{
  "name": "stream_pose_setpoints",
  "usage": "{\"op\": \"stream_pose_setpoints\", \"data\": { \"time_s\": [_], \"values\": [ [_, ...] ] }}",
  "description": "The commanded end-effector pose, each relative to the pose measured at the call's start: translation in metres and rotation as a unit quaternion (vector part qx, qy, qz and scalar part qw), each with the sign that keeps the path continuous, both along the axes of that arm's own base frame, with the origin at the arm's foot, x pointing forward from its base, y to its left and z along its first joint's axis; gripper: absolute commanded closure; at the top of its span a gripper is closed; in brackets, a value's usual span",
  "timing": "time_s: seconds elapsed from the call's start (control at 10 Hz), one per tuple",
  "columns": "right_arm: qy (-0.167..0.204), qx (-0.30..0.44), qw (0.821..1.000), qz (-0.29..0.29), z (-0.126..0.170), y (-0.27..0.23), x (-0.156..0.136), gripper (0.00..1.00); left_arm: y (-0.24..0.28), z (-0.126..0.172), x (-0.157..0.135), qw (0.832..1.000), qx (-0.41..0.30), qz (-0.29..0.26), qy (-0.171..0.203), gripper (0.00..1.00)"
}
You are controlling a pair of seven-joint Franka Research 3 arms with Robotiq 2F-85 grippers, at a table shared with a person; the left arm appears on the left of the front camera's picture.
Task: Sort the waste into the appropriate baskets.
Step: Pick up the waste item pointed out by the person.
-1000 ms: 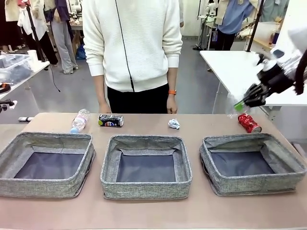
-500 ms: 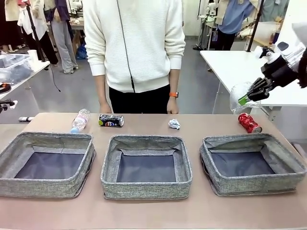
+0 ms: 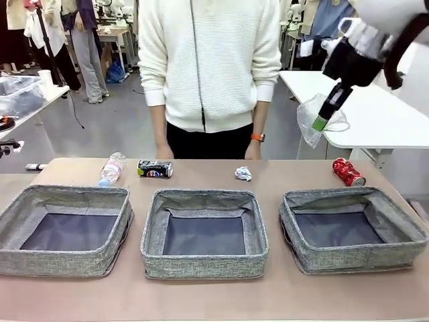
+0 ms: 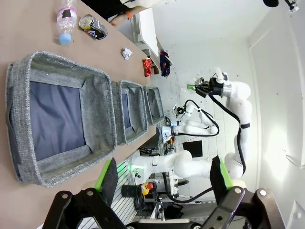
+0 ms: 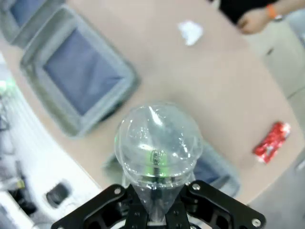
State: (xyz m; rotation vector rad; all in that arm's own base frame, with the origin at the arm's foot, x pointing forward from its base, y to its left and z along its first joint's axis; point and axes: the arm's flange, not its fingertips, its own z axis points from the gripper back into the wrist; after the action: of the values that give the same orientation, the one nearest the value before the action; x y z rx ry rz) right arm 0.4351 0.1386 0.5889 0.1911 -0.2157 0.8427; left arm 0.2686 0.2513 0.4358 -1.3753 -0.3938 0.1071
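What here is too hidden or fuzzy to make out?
Right wrist view: the clear plastic bag hides how the right gripper pinches it; the table beyond is blurred.
Front view: the dark can has print too small to read.
Front view: the top edge cuts off the right arm.

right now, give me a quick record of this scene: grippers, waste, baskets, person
right gripper: shut on held clear plastic bag, high over the table's right part
left gripper: open, holding nothing
waste along far edge, left to right: lying clear bottle, dark can, paper ball, red can
baskets, near-side row: left basket, middle basket, right basket
person: standing at far side, hand by the table edge
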Motion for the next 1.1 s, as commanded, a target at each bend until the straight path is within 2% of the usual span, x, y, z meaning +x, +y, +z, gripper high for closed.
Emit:
{"op": "stream_pose_setpoints", "data": {
  "time_s": [0.0, 0.1, 0.2, 0.3, 0.4, 0.5, 0.6, 0.8, 1.0],
  "values": [
    [0.066, 0.039, 0.992, -0.102, 0.036, 0.058, 0.009, 0.99, 0.000, 0.001, -0.002, 1.000, 0.002, -0.008, -0.009, 0.00],
    [0.084, 0.041, 0.986, -0.135, 0.053, 0.091, 0.008, 0.99, 0.000, 0.001, -0.002, 1.000, 0.002, -0.008, -0.009, 0.00],
    [0.097, 0.036, 0.986, -0.129, 0.066, 0.129, 0.005, 0.99, 0.000, 0.001, -0.002, 1.000, 0.002, -0.008, -0.009, 0.00],
    [0.157, 0.014, 0.978, -0.139, 0.079, 0.174, 0.001, 0.99, 0.000, 0.001, -0.002, 1.000, 0.002, -0.008, -0.009, 0.00],
    [0.213, -0.027, 0.959, -0.186, 0.087, 0.202, -0.001, 0.99, 0.000, 0.001, -0.002, 1.000, 0.002, -0.008, -0.009, 0.00],
    [0.254, -0.067, 0.943, -0.203, 0.102, 0.240, -0.009, 0.99, 0.000, 0.001, -0.002, 1.000, 0.002, -0.008, -0.009, 0.00],
    [0.244, -0.098, 0.942, -0.210, 0.114, 0.257, -0.011, 0.99, 0.000, 0.001, -0.002, 1.000, 0.002, -0.008, -0.009, 0.00],
    [0.236, -0.161, 0.944, -0.166, 0.140, 0.272, -0.016, 0.99, 0.000, 0.001, -0.002, 1.000, 0.002, -0.008, -0.009, 0.00],
    [0.230, -0.183, 0.939, -0.180, 0.166, 0.274, -0.018, 0.99, 0.000, 0.001, -0.002, 1.000, 0.002, -0.008, -0.009, 0.00]
  ]
}}
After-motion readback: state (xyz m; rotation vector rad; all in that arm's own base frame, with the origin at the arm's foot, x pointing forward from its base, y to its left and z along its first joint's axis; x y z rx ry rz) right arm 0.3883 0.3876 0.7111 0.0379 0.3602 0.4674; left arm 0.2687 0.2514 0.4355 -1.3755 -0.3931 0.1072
